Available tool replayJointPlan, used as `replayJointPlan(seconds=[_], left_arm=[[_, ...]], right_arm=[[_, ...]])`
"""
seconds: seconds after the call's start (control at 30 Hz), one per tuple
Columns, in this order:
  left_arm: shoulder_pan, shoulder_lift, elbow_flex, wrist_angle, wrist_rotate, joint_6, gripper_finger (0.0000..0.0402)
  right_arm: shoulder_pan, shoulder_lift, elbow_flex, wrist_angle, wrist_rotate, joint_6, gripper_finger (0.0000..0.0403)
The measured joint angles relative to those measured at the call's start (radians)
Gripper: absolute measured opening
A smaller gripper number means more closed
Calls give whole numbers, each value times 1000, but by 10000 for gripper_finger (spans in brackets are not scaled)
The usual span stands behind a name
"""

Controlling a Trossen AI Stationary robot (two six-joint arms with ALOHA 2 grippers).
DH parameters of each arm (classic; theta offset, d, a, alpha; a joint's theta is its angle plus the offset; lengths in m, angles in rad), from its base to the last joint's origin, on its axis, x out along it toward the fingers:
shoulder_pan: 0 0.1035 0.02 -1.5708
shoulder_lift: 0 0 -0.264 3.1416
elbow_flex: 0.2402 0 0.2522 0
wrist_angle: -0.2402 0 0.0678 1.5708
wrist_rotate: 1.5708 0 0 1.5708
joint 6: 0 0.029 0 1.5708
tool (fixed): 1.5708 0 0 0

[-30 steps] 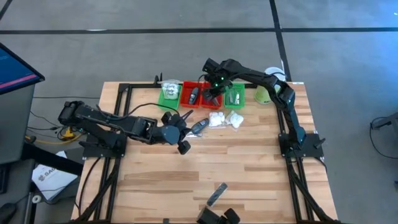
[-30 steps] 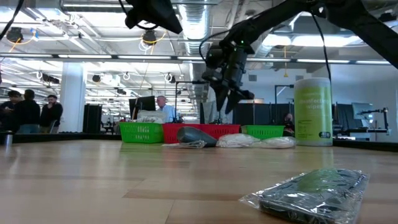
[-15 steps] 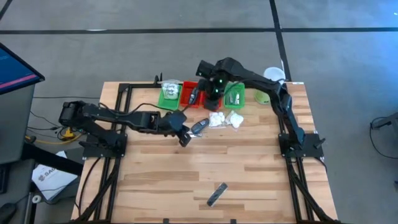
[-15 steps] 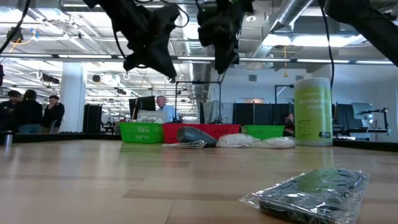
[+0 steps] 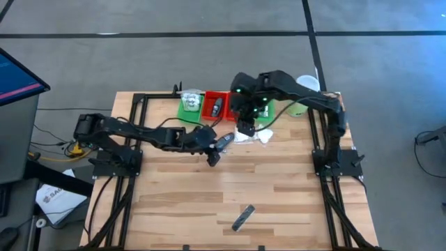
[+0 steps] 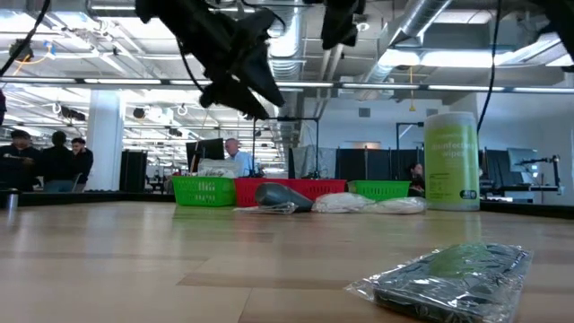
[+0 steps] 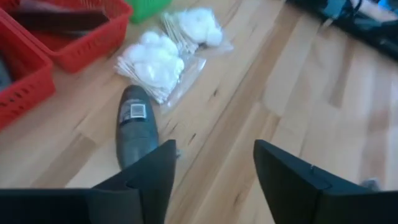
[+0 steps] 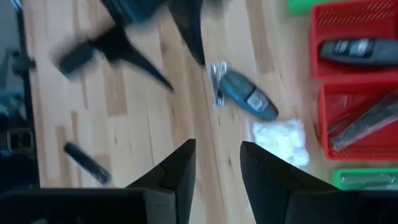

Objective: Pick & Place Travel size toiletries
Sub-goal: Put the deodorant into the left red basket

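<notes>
A dark grey oval piece (image 7: 135, 124) lies flat on the wood next to two white soft packets (image 7: 154, 62). My left gripper (image 7: 214, 168) is open just short of the piece on its near side, slanting down and touching nothing; the high view shows this gripper (image 5: 214, 152) beside the piece (image 5: 224, 141). My right gripper (image 5: 245, 127) hangs open and empty high over the packets (image 5: 256, 134), looking down on the piece (image 8: 249, 102). A black oval piece (image 8: 354, 50) and a dark bar (image 8: 364, 124) lie in the red trays.
Green (image 5: 188, 106) and red trays (image 5: 216, 104) line the far edge, with a pale green canister (image 6: 451, 161) at the far right. A wrapped dark bar (image 5: 242, 217) lies alone near the front edge. People stand in the room behind.
My left gripper has gone down and toward the table's right, up to the dark oval piece, and its fingers have parted. My right gripper has risen from the red tray and come toward the near edge over the white packets, rolling as it went.
</notes>
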Motion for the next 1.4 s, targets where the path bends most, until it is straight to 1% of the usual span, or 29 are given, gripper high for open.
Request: replayJointPlan(seconds=[0.17, 0.3, 0.37, 0.4, 0.5, 0.6, 0.63, 0.7, 0.77, 0.9, 1.27, 1.4], left_arm=[[3, 87, 9, 7, -10, 13, 235], [12, 157, 36, 2, -16, 63, 243], [20, 191, 59, 8, -23, 85, 247], [23, 203, 69, 3, -33, 101, 249], [36, 227, 101, 5, -70, 149, 256], [63, 258, 123, -16, -59, 163, 261], [72, 271, 131, -33, -51, 164, 262], [94, 293, 143, -57, -24, 165, 264], [111, 321, 147, -67, 5, 166, 266], [133, 354, 147, -81, 11, 207, 267], [185, 371, 147, -82, 34, 236, 267], [202, 371, 147, -75, 67, 240, 267]], right_arm=[[1, -130, -143, 116, 1, 67, 118], [1, -261, -347, 274, -21, 154, 119], [1, -333, -460, 381, -30, 214, 124], [1, -366, -519, 414, -32, 246, 128], [-5, -459, -667, 583, -50, 351, 150], [-13, -531, -766, 721, -60, 455, 184], [-13, -550, -788, 742, -60, 479, 198], [-13, -575, -816, 794, -61, 518, 226], [-12, -591, -824, 807, -59, 543, 251], [-12, -598, -824, 833, -51, 566, 278], [-8, -569, -823, 868, -48, 596, 284], [-5, -570, -824, 872, -48, 598, 284]])
